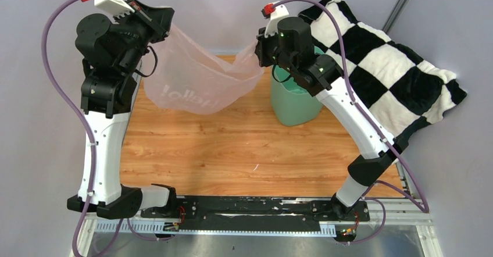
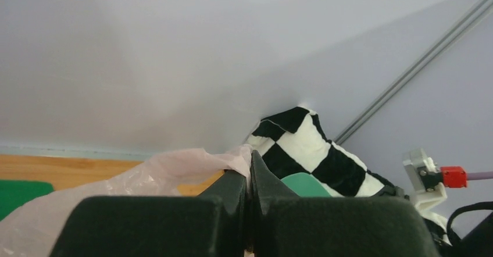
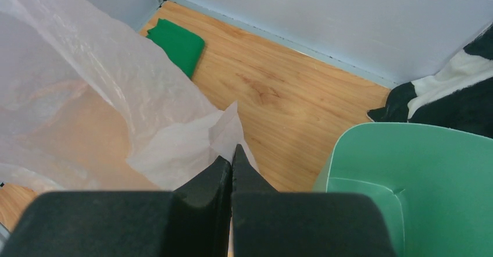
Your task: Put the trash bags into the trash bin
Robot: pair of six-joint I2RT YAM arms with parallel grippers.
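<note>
The pale-pink trash bag point(image 1: 195, 82) with white lettering hangs stretched in the air between my two grippers, above the back of the table. My left gripper point(image 1: 165, 17) is shut on its left edge, high at the back left; in the left wrist view point(image 2: 249, 167) the bag point(image 2: 168, 167) comes out of the pinched jaws. My right gripper point(image 1: 260, 47) is shut on the right edge, just left of the mint-green trash bin point(image 1: 293, 103). In the right wrist view point(image 3: 231, 159) the bag point(image 3: 99, 100) spreads left and the bin point(image 3: 418, 181) stands right, upright and open.
A black-and-white checkered cushion point(image 1: 389, 65) lies behind and to the right of the bin, over the table's right edge. A small dark green folded cloth point(image 3: 177, 45) lies on the wooden table point(image 1: 232, 152) at the far left corner, under the bag.
</note>
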